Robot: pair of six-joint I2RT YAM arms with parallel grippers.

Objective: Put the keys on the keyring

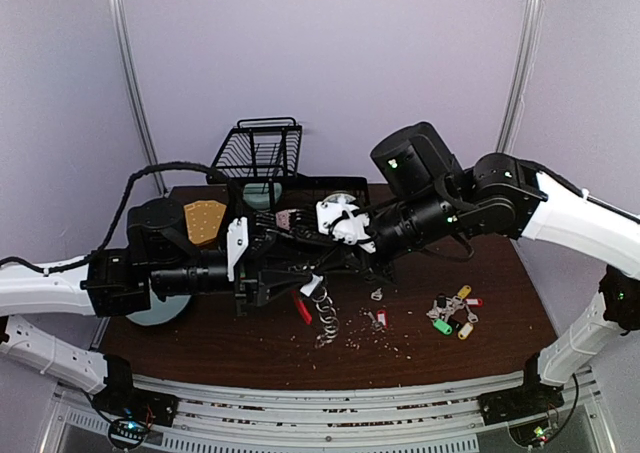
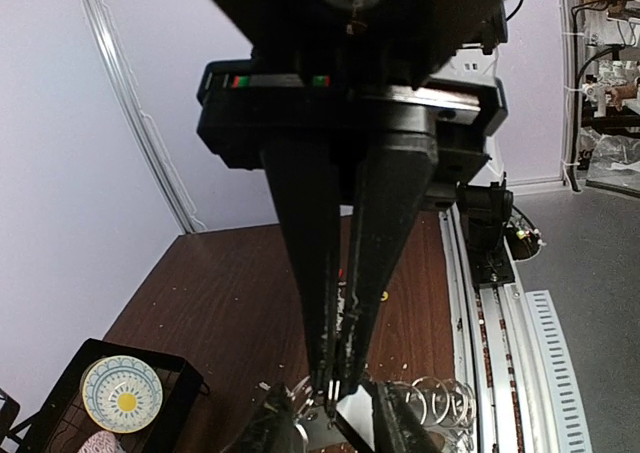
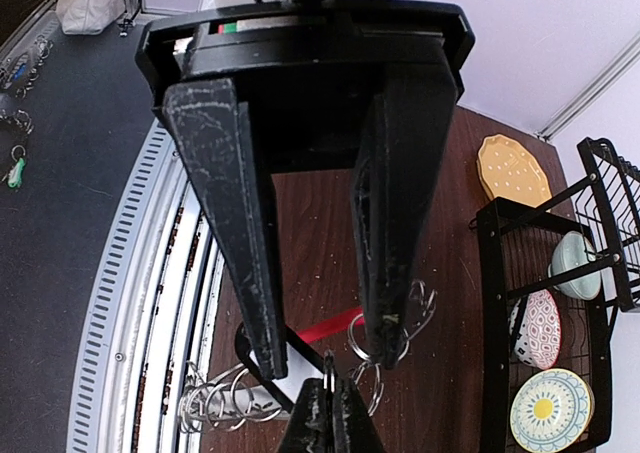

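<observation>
The keyring [image 1: 303, 309], a red strap with a white tag and a fringe of silver split rings, hangs at table centre; its red strap [image 3: 335, 325] and bunched rings [image 3: 215, 398] show in the right wrist view. My left gripper [image 1: 313, 285] is shut on one small split ring [image 2: 335, 398] of it. My right gripper [image 3: 328, 361] is open, its fingers either side of that pinched ring; in the top view it [image 1: 322, 271] meets the left gripper from the right. The keys [image 1: 455, 315], a cluster with yellow, red and green tags, lie to the right. One red-tagged key [image 1: 379, 318] lies apart.
A black wire basket [image 1: 262, 151] stands at the back. An orange plate [image 1: 205, 220] and a dish rack [image 3: 490, 273] holding patterned plates are back left. A pale plate [image 1: 160, 311] lies under the left arm. Crumbs litter the brown table [image 1: 480, 273].
</observation>
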